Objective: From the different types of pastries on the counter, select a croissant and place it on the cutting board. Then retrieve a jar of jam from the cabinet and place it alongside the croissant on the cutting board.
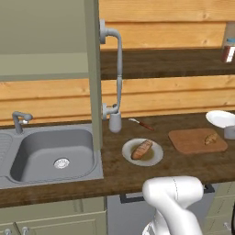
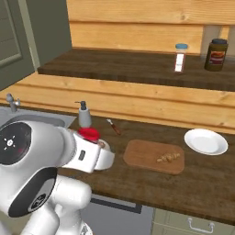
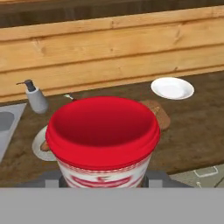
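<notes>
One jar: the jar of jam (image 3: pixel 103 142) fills the near hand view, upright, its axis vertical
Jaws: clamped on its sides, low
Gripper (image 2: pixel 94 148): above the counter (image 1: pixel 183 167), left of the cutting board (image 2: pixel 142 156)
Croissant (image 1: pixel 210 138): on the board, long axis left-right
Bread (image 1: pixel 142 149): on a plate (image 1: pixel 155 158)

Pale wood-plank wall (image 1: pixel 183 27), dark wood shelf (image 2: pixel 137 69) above, olive drawers (image 1: pixel 55 220) below
</notes>
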